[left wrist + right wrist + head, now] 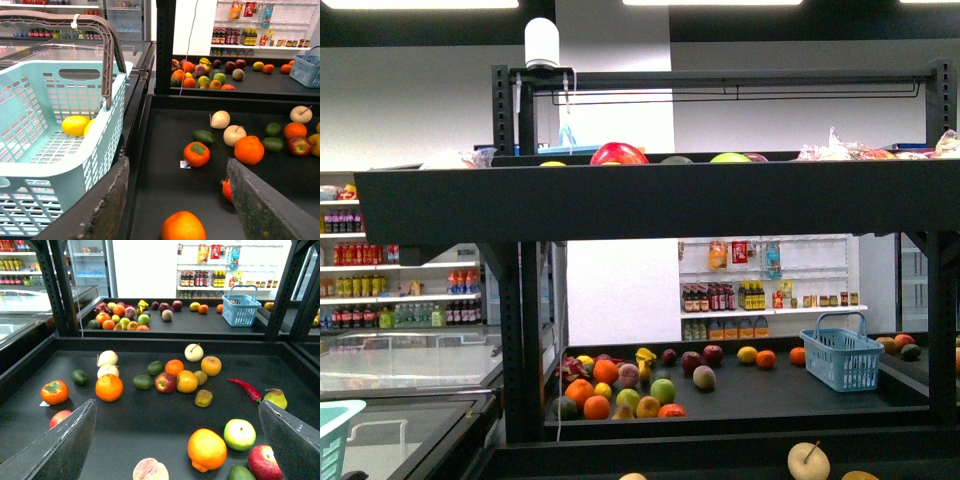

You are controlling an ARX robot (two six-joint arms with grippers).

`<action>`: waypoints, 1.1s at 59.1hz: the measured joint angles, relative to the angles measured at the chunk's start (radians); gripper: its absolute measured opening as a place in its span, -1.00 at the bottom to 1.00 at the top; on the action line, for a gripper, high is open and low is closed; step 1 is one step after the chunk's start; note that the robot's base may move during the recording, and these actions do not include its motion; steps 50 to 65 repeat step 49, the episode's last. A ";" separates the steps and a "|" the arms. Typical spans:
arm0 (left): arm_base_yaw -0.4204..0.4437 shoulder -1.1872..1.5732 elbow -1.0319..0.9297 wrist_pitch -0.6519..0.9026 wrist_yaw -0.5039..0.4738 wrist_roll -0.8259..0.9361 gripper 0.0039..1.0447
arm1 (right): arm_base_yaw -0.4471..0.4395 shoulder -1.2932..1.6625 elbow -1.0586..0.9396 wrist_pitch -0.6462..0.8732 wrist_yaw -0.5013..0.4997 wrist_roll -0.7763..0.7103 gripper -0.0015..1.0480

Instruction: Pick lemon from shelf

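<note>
Lemons [75,125]: two in the one basket [55,172].

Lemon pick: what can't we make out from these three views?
- Basket, left wrist view: second yellow fruit half hidden by the wall; lemon or not unclear.
- Shelf top tier, front view: fruit hidden behind the raised edge.
- Both tools: finger bases cut off by frame edges.
</note>
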 joint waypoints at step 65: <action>0.000 0.000 0.000 0.000 0.000 0.002 0.85 | 0.000 0.000 0.000 0.000 0.000 0.000 0.86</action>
